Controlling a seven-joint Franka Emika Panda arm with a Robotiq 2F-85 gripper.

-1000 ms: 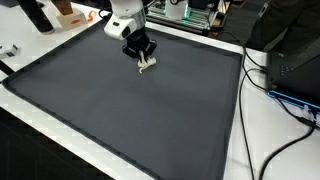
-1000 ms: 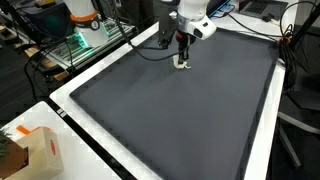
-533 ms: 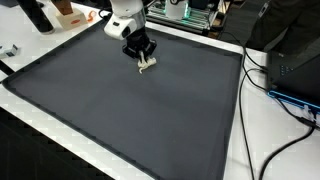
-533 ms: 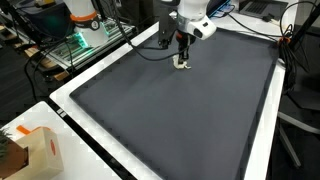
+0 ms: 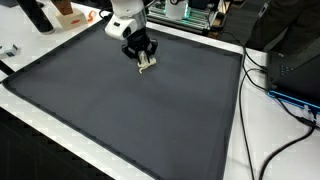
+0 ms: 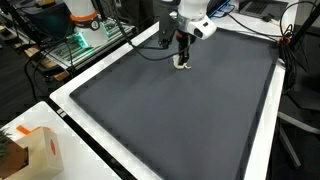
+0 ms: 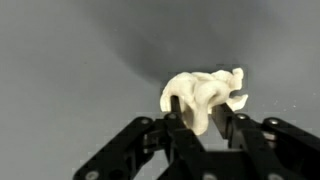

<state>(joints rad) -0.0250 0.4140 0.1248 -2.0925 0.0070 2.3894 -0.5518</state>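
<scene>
Gripper (image 7: 208, 120) fingers flanked the cream item (image 7: 205, 92) near one edge of the mat (image 5: 120, 110); pinching or not, I couldn't tell. It looked light, soft, best held mid-body.

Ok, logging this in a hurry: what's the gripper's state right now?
Gripper: its fingers stand on either side of the small white item on the grey mat; whether they are clamping it cannot be told.

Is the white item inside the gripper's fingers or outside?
Inside: the wrist view shows the white item flanked by both black fingers; firm grip cannot be told.
</scene>
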